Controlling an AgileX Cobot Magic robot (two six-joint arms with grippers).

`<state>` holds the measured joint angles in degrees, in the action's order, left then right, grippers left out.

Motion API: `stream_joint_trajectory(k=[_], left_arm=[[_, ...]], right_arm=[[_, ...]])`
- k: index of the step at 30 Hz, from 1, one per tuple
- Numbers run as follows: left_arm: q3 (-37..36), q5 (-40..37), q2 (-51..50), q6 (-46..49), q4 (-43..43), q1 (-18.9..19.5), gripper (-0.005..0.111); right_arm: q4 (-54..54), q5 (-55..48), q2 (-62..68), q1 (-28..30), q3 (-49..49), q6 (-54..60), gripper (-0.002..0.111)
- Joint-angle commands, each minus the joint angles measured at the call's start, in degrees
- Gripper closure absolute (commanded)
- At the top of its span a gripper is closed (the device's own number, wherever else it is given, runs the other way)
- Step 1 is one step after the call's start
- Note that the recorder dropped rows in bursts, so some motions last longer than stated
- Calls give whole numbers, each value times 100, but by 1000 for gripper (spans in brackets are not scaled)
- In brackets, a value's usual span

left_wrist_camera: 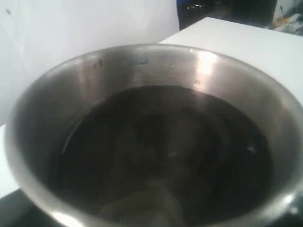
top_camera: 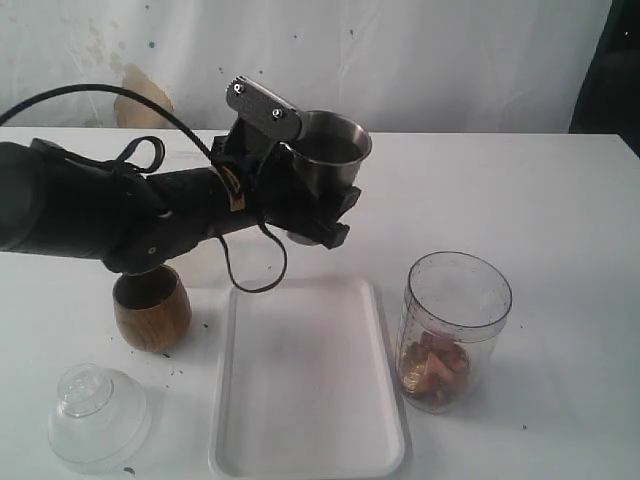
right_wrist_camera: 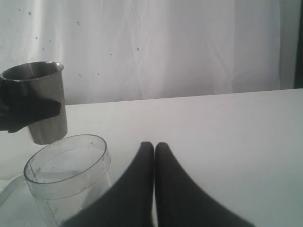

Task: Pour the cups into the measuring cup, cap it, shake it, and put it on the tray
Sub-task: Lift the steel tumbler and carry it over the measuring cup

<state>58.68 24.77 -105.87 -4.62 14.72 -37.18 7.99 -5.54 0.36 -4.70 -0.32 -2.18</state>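
Looks like a robotics lab bench: plain white table [top_camera: 560, 200], stained white sheet [top_camera: 450, 60] hung behind the table, cabled black robot arm [top_camera: 90, 215] over the table, few loose props on the table: tray [top_camera: 300, 380], measuring cup [top_camera: 455, 300].

Left claw [top_camera: 305, 170] raised, gripping, right claw [right_wrist_camera: 154, 152] pressed closed

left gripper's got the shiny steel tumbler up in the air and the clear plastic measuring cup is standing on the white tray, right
Not quite. The clear plastic measuring cup stands on the white table beside the white tray, not on it, as the exterior view shows. The left gripper does hold the shiny steel tumbler in the air.
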Motion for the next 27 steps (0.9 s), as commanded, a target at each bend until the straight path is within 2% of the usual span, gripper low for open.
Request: stream_joint_trajectory(k=[1, 5, 8, 12, 27], left_arm=[[-169, -223, 451, -129, 571, -22, 107], [-204, -795, 598, -94, 717, -131, 107], [-204, -1131, 700, -72, 1139, -393, 107], [-192, -1125, 724, 95, 1173, -698, 107], [-192, -1137, 990, 215, 1323, -788, 107]], right_arm=[[-6, 45, -36, -38, 32, -3, 108], [-6, 45, -36, -38, 32, -3, 108], [-6, 45, -36, -38, 32, -3, 108], [-6, 45, -36, -38, 32, -3, 108], [-6, 45, -36, -38, 32, -3, 108]])
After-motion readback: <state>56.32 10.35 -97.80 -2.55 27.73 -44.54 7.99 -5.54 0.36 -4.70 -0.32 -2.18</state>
